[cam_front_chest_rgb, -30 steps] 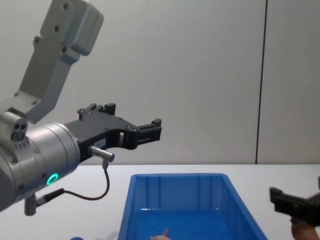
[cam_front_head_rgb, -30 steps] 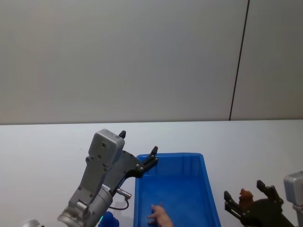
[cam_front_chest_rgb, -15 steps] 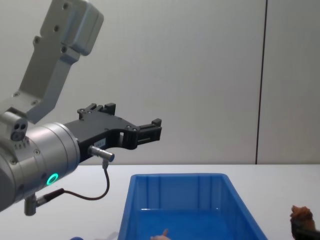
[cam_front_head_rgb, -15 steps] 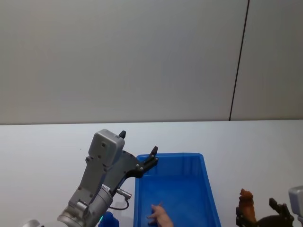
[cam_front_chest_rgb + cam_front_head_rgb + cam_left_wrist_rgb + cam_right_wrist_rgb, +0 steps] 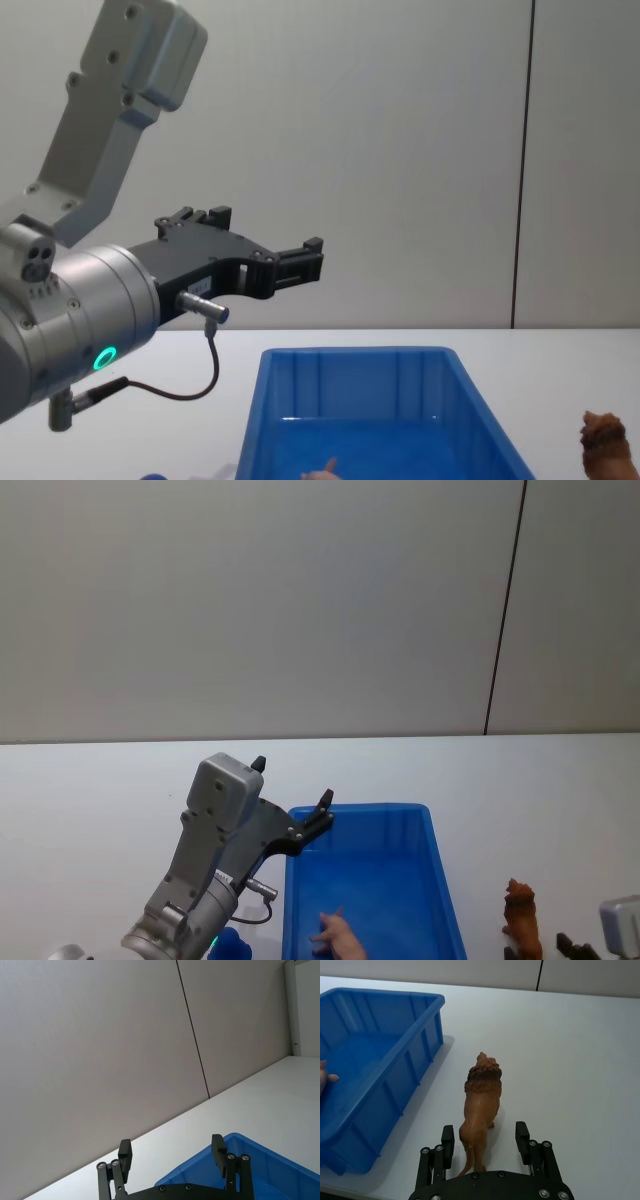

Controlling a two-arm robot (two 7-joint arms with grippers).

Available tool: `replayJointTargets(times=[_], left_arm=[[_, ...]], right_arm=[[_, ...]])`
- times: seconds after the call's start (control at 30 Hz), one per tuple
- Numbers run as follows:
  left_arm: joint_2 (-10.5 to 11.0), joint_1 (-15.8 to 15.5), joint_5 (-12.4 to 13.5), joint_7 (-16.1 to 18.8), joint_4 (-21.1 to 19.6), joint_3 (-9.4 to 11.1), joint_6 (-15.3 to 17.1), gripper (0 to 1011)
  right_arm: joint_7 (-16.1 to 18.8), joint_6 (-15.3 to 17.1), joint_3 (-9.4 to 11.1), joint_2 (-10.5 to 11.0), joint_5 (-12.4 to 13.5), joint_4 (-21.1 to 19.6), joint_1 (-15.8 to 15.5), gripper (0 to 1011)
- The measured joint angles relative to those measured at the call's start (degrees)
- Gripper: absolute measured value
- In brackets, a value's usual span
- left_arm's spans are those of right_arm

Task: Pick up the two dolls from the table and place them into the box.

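Note:
The brown lion doll (image 5: pixel 480 1095) stands upright on the white table (image 5: pixel 580 1060), to the right of the blue box (image 5: pixel 375 1060); it also shows as the lion (image 5: pixel 521 920) and the lion (image 5: pixel 603 440). My right gripper (image 5: pixel 485 1140) is open, its fingers on either side of the lion's hindquarters and not touching it. My left gripper (image 5: pixel 292 782) is open and empty, held in the air above the box's (image 5: pixel 400 815) far left corner. A pinkish piece (image 5: pixel 338 936) lies in the box. A rounded blue shape (image 5: pixel 229 946) sits just left of it; I cannot tell what it is.
The white table (image 5: pixel 90 790) runs wide on both sides of the box and back to a grey wall. My left arm's large grey housing (image 5: pixel 60 330) stands tall at the left, with a thin cable (image 5: pixel 200 380) hanging below it.
My right gripper has come down, from above the lion to either side of its hindquarters. The lion stays standing on the table. The left arm has not moved.

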Motion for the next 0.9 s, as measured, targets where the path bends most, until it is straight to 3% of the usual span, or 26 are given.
replayJointTargets(times=[0.13, 0.23, 0.4, 0.53, 0.9], left_arm=[[0.0, 0.0, 0.0, 0.0, 0.0, 0.0, 0.0, 1003], [0.0, 0.0, 0.0, 0.0, 0.0, 0.0, 0.0, 1003], [0.0, 0.0, 0.0, 0.0, 0.0, 0.0, 0.0, 1003], [0.0, 0.0, 0.0, 0.0, 0.0, 0.0, 0.0, 1003], [0.0, 0.0, 0.0, 0.0, 0.0, 0.0, 0.0, 1003]], right_arm=[[0.48, -0.01, -0.03, -0.15, 0.04, 0.7, 0.14, 686], [0.91, -0.06, -0.08, -0.28, -0.01, 1.35, 0.24, 546], [1.18, -0.29, -0.13, -0.37, -0.51, 1.59, 0.3, 425], [1.26, -0.78, -0.2, -0.4, -1.53, 1.38, 0.29, 268], [2.2, -2.81, -0.48, -0.31, -4.82, -1.65, 0.37, 240]])
